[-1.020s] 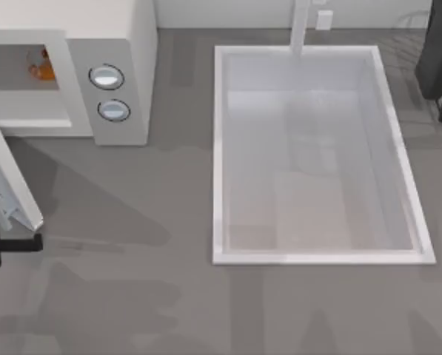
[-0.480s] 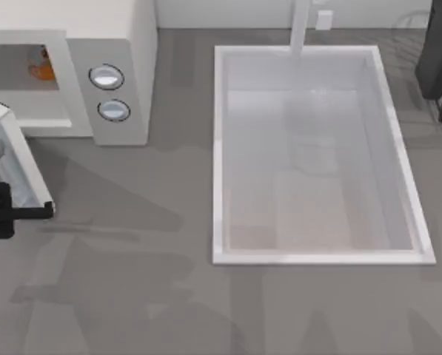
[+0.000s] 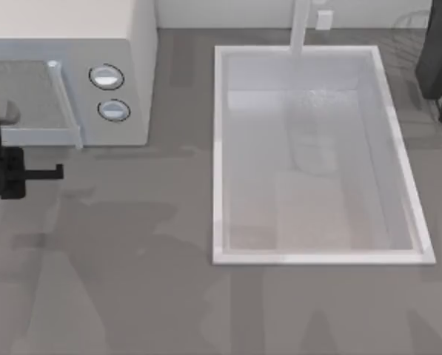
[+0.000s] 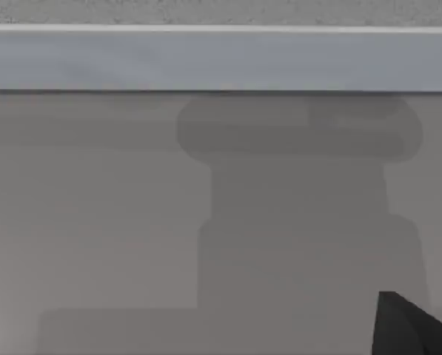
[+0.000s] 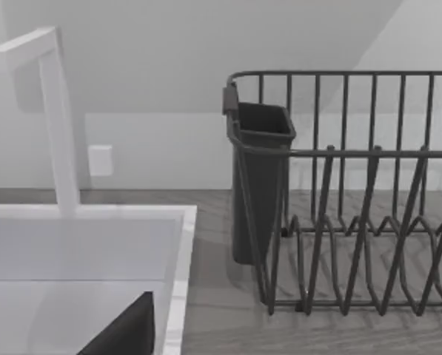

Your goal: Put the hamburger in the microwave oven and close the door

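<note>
Grey table point(image 3: 169, 296): microwave oven point(image 3: 124, 44) at ten o'clock, door point(image 3: 28, 103) nearly shut; left gripper point(image 3: 54, 172) beside it, finger state unclear.

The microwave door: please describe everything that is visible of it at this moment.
The door is a flat grey translucent panel in a pale frame, with a slim light bar handle along the edge next to the two knobs. It lies shut, or very nearly, over the front of the white microwave oven at the table's far left. The left gripper is just in front of it; contact cannot be judged. In the left wrist view the panel looks speckled and grey above a pale frame strip.
</note>
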Robot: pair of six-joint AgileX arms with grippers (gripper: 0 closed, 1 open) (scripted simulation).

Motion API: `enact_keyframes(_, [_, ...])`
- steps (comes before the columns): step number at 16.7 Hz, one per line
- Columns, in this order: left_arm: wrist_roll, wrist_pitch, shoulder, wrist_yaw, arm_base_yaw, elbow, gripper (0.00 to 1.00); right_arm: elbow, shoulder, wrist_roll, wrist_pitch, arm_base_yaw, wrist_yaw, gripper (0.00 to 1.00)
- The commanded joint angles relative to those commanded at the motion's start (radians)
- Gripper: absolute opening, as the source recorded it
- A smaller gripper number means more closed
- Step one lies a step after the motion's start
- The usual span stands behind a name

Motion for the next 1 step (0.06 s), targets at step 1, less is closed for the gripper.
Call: enact_keyframes(1, [0.0, 0.001, 0.001, 0.0, 0.0, 0.001, 0.0, 0.0, 0.0, 0.0, 0.0, 0.0, 0.0, 1.0])
